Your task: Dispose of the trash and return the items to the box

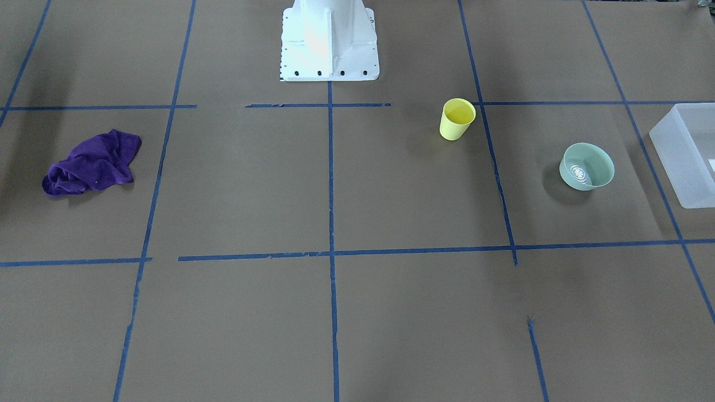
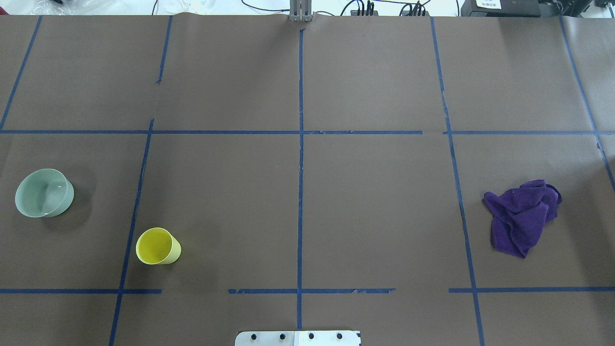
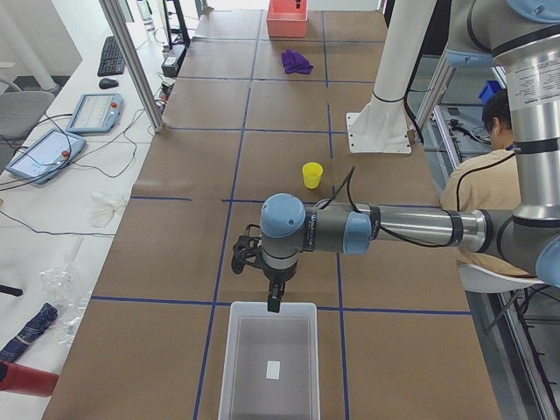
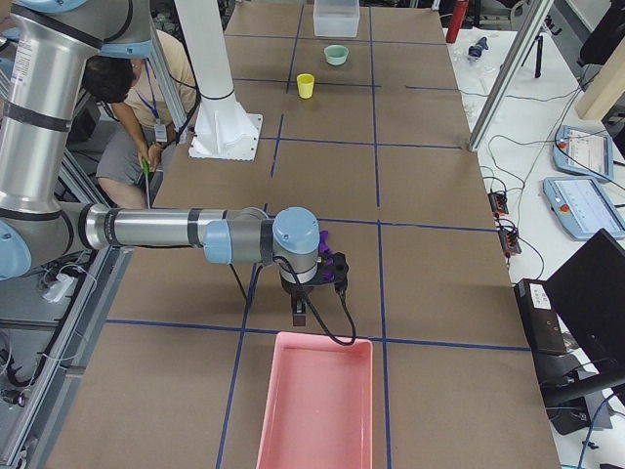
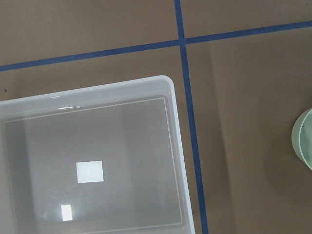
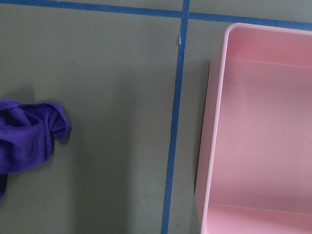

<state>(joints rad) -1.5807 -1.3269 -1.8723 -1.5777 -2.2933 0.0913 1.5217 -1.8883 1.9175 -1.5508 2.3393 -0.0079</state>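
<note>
The yellow cup (image 1: 457, 119) stands upright on the brown table, also in the overhead view (image 2: 157, 246). The mint-green bowl (image 1: 586, 166) stands upright between the cup and the box (image 1: 678, 162); its edge shows in the left wrist view (image 5: 304, 141). The frosted box (image 5: 175, 126) is empty apart from its white label. My left gripper (image 3: 274, 302) hangs over the box's near edge. My right gripper (image 4: 298, 313) hangs beside a crumpled purple cloth (image 2: 522, 216). I cannot tell whether either gripper is open or shut.
A pink bin (image 4: 314, 410) lies at the table's right end, just past the right gripper, empty in the right wrist view (image 6: 214, 122). The robot's white base (image 1: 329, 39) stands at mid-table. Blue tape lines grid the table. A person sits behind the robot (image 3: 490, 175).
</note>
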